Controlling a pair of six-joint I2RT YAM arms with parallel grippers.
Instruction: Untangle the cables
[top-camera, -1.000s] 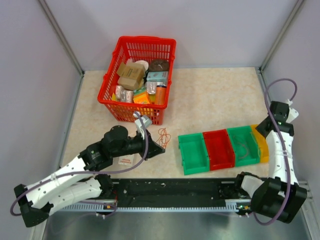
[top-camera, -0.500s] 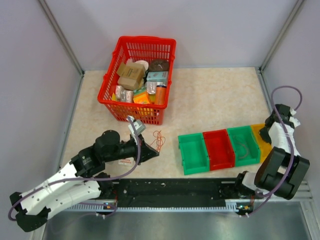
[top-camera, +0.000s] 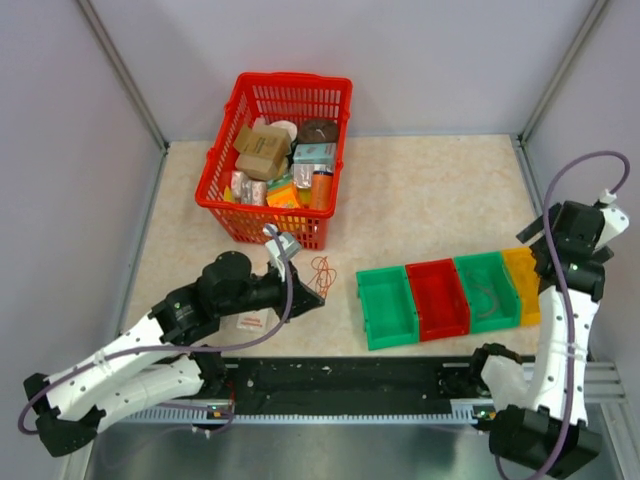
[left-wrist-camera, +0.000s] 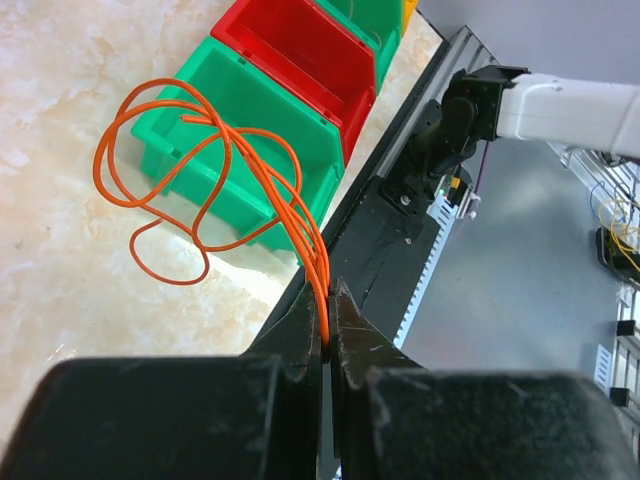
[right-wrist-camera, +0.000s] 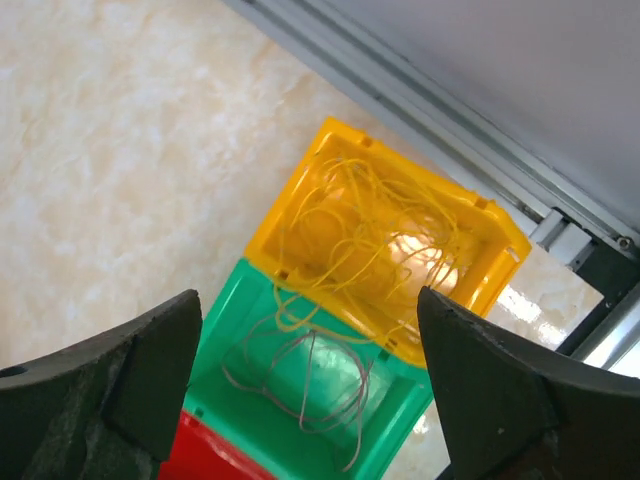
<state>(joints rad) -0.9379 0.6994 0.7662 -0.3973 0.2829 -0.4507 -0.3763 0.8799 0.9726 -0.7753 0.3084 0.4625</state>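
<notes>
My left gripper (left-wrist-camera: 327, 300) is shut on a bundle of thin orange cables (left-wrist-camera: 200, 170), whose loops hang out ahead of the jaws over the table. From above, the same orange cables (top-camera: 325, 270) dangle just beyond the left gripper (top-camera: 312, 295), left of the bins. My right gripper (right-wrist-camera: 310, 340) stands open and empty, well above the bins. Below it, thin yellow cables (right-wrist-camera: 380, 240) lie in the yellow bin (right-wrist-camera: 275, 215) and spill slightly into the green bin (right-wrist-camera: 225, 320), which holds a pale grey wire (right-wrist-camera: 310, 380).
A row of bins runs green (top-camera: 387, 305), red (top-camera: 438, 297), green (top-camera: 487, 290), yellow (top-camera: 522, 285) at the right front. A red basket (top-camera: 275, 160) full of packages stands at the back. A white card (top-camera: 250, 322) lies under the left arm.
The right gripper has opened wide and the right arm has risen above the yellow bin. The left arm shifted slightly, still gripping the orange cables.
</notes>
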